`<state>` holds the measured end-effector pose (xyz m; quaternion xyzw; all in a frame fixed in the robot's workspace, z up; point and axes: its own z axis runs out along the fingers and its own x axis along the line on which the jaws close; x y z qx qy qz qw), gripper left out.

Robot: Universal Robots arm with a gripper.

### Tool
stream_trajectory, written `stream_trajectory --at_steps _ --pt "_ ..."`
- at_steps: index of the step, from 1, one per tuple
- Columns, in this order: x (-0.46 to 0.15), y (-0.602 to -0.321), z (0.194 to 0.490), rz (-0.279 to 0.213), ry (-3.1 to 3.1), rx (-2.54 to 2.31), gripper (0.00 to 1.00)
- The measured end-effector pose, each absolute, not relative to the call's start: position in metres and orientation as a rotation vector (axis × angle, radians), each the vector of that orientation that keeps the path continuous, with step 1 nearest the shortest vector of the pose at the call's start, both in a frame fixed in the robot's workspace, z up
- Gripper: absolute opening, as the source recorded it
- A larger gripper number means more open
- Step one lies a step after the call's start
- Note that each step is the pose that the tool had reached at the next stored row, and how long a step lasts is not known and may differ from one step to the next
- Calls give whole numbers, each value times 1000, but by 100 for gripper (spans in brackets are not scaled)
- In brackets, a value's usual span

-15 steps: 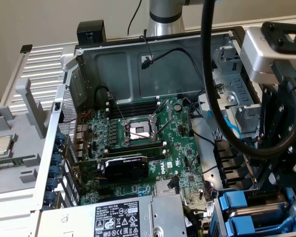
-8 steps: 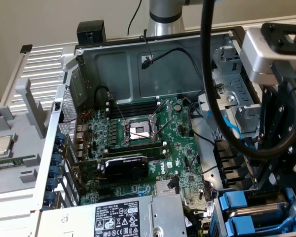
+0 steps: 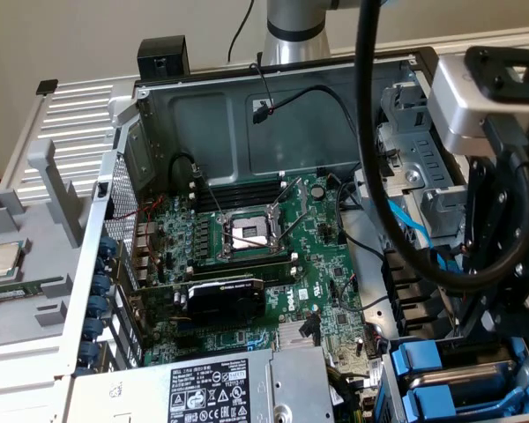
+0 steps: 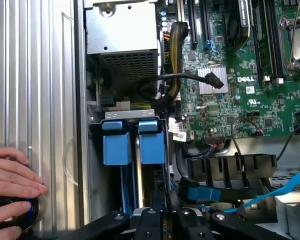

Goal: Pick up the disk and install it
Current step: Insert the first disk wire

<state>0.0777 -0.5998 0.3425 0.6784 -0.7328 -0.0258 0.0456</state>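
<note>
The disk (image 4: 152, 147) stands edge-on in the drive bay of the open computer case, and its blue carrier end faces the power supply. A second blue carrier (image 4: 115, 147) sits right beside it. My gripper (image 4: 160, 220) is at the disk's other end, its black fingers (image 4: 149, 220) drawn close on the narrow dark edge in line with that carrier. In the exterior view the gripper (image 3: 489, 308) hangs over the bay at the lower right, above the disk's blue carrier (image 3: 420, 359).
The grey power supply (image 3: 203, 388) borders the bay, and the green motherboard (image 3: 247, 256) fills the case floor. Black cables (image 4: 190, 77) and a blue cable (image 4: 280, 190) lie near the bay. A person's hand (image 4: 12, 175) rests on a round black button. A small CPU chip (image 3: 2, 258) lies outside the case.
</note>
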Motion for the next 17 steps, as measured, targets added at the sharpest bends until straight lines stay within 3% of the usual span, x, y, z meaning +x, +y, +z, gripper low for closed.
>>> stream_trajectory --at_steps 17 --pt "72 -600 341 -50 -2243 2075 17"
